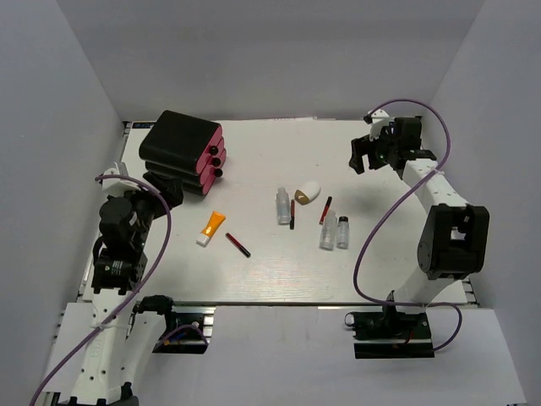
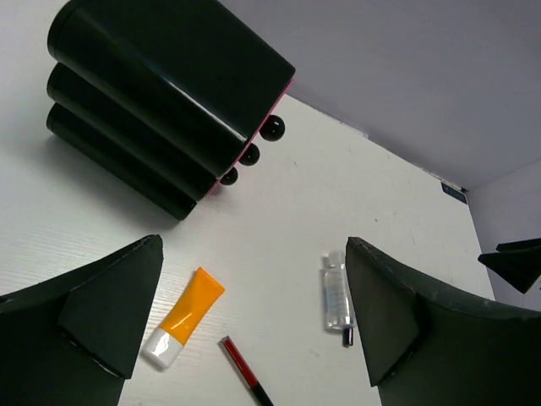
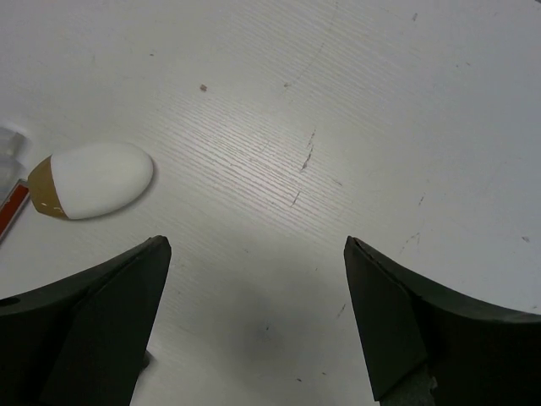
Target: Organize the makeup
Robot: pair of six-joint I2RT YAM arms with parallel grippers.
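Left gripper (image 2: pixel 252 247): jaws wide apart, nothing held. It hangs over the left side of the table (image 1: pixel 270 283), near the black box (image 1: pixel 179 150) with pink drawers. Right gripper (image 3: pixel 256 245): also spread wide and empty, above bare tabletop at the far right. All the makeup in view lies loose on the table. The orange tube (image 1: pixel 211 227) with white cap lies flat in front of the box, with a dark-red stick (image 1: pixel 238 245) just right of it. Mid-table cluster: one clear bottle (image 1: pixel 283 205) with a slim stick (image 1: pixel 292 214) right beside it, the egg-shaped piece (image 1: pixel 308 193) on its side behind them, another stick (image 1: pixel 325 210), then two more clear bottles (image 1: pixel 328 231) side by side. In the right wrist view the egg sits left of the fingers, not touching.
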